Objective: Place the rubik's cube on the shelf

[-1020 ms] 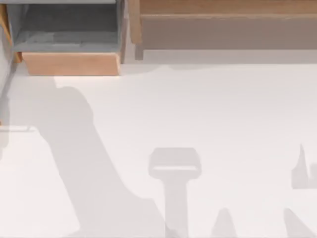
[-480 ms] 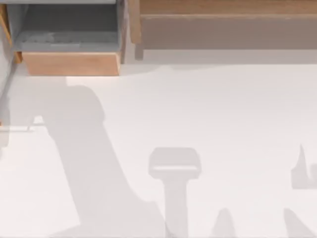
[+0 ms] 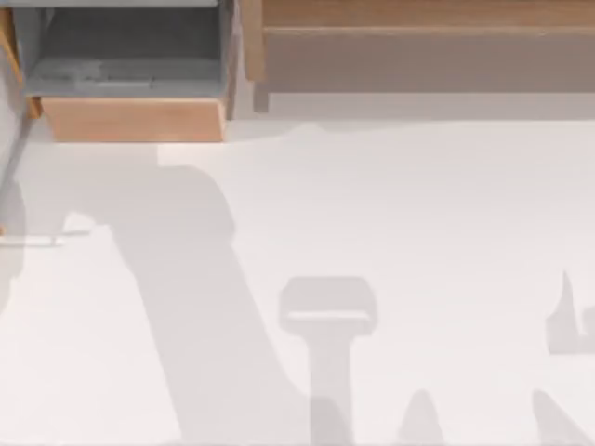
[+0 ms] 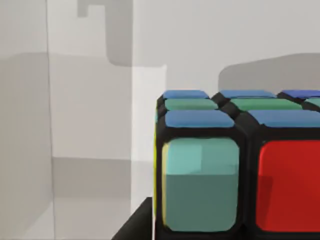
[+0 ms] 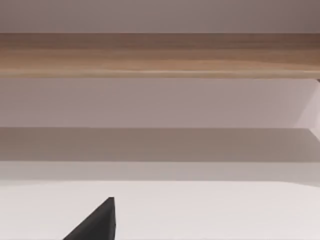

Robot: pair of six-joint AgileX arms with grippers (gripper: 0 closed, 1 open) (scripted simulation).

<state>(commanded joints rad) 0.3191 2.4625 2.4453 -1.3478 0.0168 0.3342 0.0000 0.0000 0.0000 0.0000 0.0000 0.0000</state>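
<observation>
Fingers on my left gripper I cannot tell — the small red, green and blue stickered rubik's cube [image 4: 235, 170] sits close under its wrist. Its shadow has slid rightward toward the long light-brown wooden shelf [image 3: 418, 14]; carry underway, I judge.

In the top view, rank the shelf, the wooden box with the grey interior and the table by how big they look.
1. Table: takes most of the picture.
2. Shelf: long ledge over its front panel, cut off at the top and right edges.
3. Wooden box: also cut off at the top, so its true size relative to the shelf is unsure.
</observation>
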